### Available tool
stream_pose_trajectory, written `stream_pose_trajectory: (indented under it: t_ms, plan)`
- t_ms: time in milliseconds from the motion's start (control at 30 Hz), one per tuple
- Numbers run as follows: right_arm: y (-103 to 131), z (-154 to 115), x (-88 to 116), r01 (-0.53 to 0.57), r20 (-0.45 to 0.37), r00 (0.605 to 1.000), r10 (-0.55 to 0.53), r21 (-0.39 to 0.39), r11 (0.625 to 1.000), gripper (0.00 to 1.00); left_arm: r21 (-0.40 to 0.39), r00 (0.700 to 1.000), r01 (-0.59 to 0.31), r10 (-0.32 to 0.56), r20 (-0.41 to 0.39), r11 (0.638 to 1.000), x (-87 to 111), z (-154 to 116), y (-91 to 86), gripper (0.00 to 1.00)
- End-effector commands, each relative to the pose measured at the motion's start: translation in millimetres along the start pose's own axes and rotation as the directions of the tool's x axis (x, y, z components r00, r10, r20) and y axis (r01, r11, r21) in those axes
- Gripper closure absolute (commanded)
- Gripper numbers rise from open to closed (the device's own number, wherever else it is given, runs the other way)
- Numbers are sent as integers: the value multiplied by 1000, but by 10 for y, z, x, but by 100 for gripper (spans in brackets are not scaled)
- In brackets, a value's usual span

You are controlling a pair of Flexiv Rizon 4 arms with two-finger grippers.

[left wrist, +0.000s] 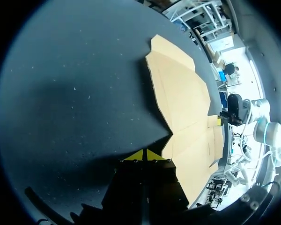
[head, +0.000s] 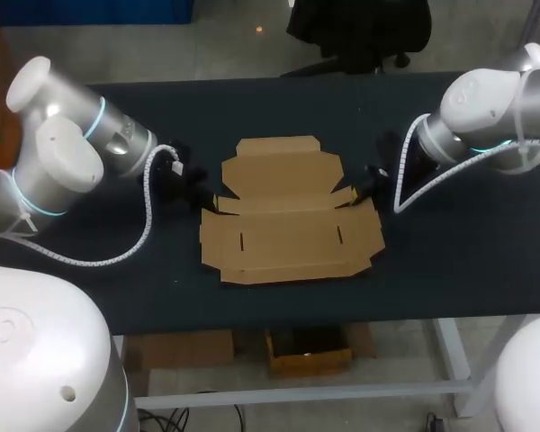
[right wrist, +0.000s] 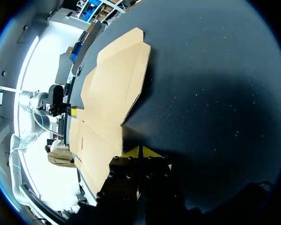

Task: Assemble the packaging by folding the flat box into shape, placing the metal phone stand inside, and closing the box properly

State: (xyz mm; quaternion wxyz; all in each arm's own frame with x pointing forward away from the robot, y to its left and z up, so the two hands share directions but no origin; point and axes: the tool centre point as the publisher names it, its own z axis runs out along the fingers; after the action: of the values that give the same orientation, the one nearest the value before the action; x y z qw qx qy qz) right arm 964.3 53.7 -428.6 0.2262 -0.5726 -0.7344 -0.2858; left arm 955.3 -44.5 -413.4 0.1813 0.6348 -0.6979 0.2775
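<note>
A flat brown cardboard box point(head: 288, 216) lies unfolded on the black table point(head: 99, 288), its flaps spread out. My left gripper point(head: 212, 200) is shut and rests at the notch on the box's left edge. In the left wrist view the yellow tips point(left wrist: 145, 155) press together just beside the cardboard point(left wrist: 182, 93). My right gripper point(head: 355, 200) is shut too, at the notch on the box's right edge. Its joined yellow tips point(right wrist: 140, 152) touch the table next to the cardboard point(right wrist: 112, 89). Neither holds anything. No metal phone stand is visible.
Bare black tabletop surrounds the box on all sides. The table's front edge point(head: 279, 326) runs a little below the box. White cables point(head: 148, 225) loop off both wrists above the table.
</note>
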Motion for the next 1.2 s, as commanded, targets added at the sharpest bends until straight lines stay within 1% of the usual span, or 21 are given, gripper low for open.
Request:
stream_pose_trajectory:
  t_ms: [33,300,467,767,1200]
  plan:
    - [0,7,-5,3,-9,1000,-3,-1,1000,100,-1,1000,1,-1,1,1000,2,33,0,100]
    - [23,33,16,-8,-19,1000,8,-14,1000,100,3,1000,-1,1,5,1000,20,48,-4,100]
    - [47,30,22,-38,-15,999,37,-31,999,100,16,1000,0,0,6,1000,27,41,-6,100]
    - [87,55,37,-50,-17,999,50,-32,998,100,18,1000,-1,1,9,1000,49,70,0,100]
    - [83,56,90,-55,-2,998,55,-43,998,100,45,999,-13,11,34,999,134,55,12,100]
